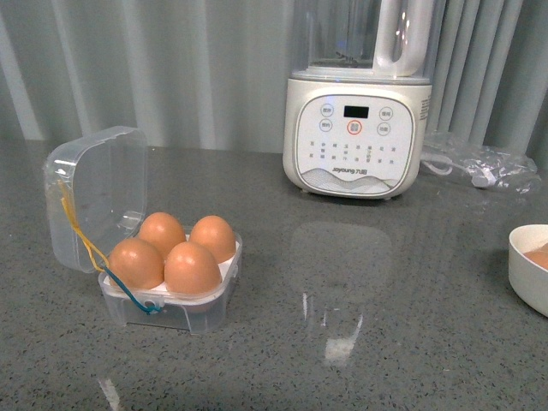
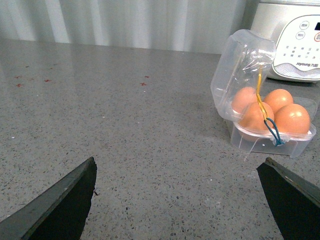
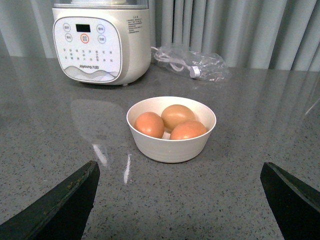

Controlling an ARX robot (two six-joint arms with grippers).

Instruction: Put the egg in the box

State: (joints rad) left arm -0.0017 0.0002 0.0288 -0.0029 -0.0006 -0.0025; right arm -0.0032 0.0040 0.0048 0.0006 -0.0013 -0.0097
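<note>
We are finding the box (image 1: 175, 315) at eight o'clock on the table (image 1: 385, 342) holding the egg (image 1: 192, 267) and three like it, every hole filled. The white bowl (image 3: 170, 147) at three o'clock is holding three more eggs (image 3: 175, 116). The left pincer (image 2: 178, 165) and right pincer (image 3: 180, 167) are gaping wide, empty. We are judging that forcing another egg in would be cracking shells.

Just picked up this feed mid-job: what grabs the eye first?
The clear box stands lid-open at the front left of the counter, all four holes filled by brown eggs. To the right, a white bowl holds three more eggs; a white Joyoung appliance stands behind.
</note>
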